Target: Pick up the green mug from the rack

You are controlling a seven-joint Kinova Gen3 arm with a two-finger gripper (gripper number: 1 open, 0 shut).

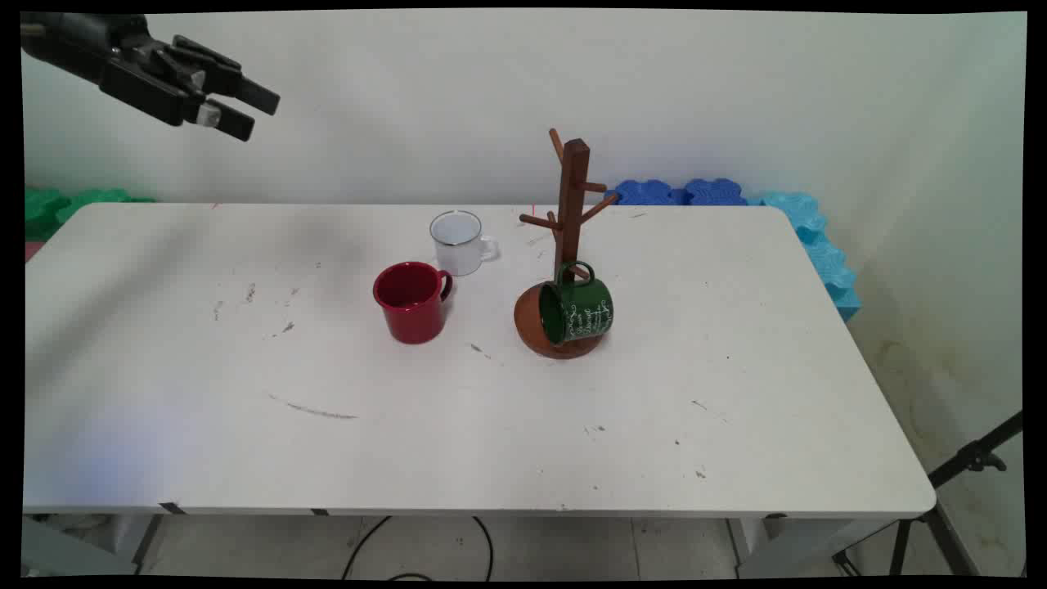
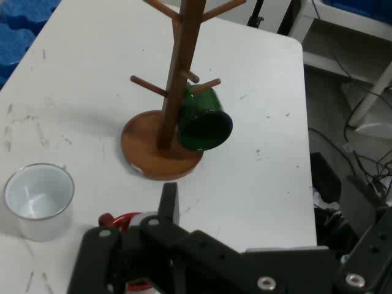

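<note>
- Gripper (image 1: pixel 245 110): black, two fingers, raised high at the upper left, well apart from everything on the table; fingers parted with a gap between them, nothing held.
- Table (image 1: pixel 736 409): white, scuffed in places.
- Mug tree (image 1: pixel 570 221): brown wood, upright on a round base, right of centre (several bare pegs higher up).
- Green mug (image 1: pixel 577 309): hung by its handle on a low peg of the tree, tilted, mouth facing left, over the base.
- Red mug (image 1: pixel 411 301): upright, left of the tree.
- White mug (image 1: pixel 459 241): upright, just behind the red mug.
</note>
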